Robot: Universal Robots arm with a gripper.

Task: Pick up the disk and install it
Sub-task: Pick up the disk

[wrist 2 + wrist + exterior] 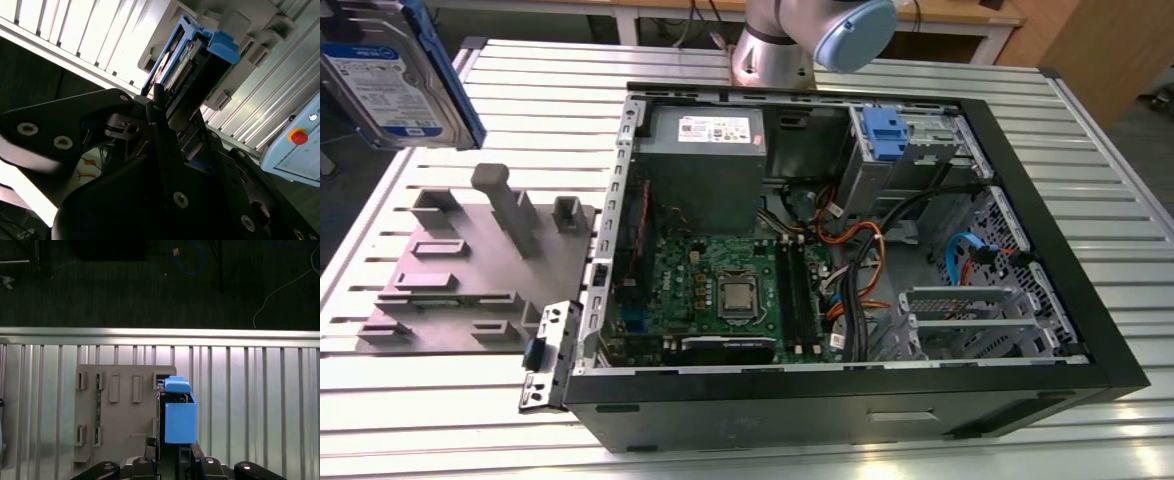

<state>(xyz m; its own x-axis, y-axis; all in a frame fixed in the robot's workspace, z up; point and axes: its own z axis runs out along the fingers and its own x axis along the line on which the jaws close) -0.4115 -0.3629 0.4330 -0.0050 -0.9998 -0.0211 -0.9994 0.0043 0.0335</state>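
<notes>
Exterior view's upper left showed the disk [387,85] aloft, its white-and-blue label facing out; both wrist views showed it edge-on, blue carrier [179,422] clamped tight in the gripper [169,459].

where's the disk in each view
Exterior view: disk in the exterior view's top left corner, label facing the camera.
Second wrist view: disk edge-on, in front of the grey fixture.
First wrist view: disk showing its blue carrier, overlapping the fixture's edge.
Shared landmark: the fixture.
</notes>
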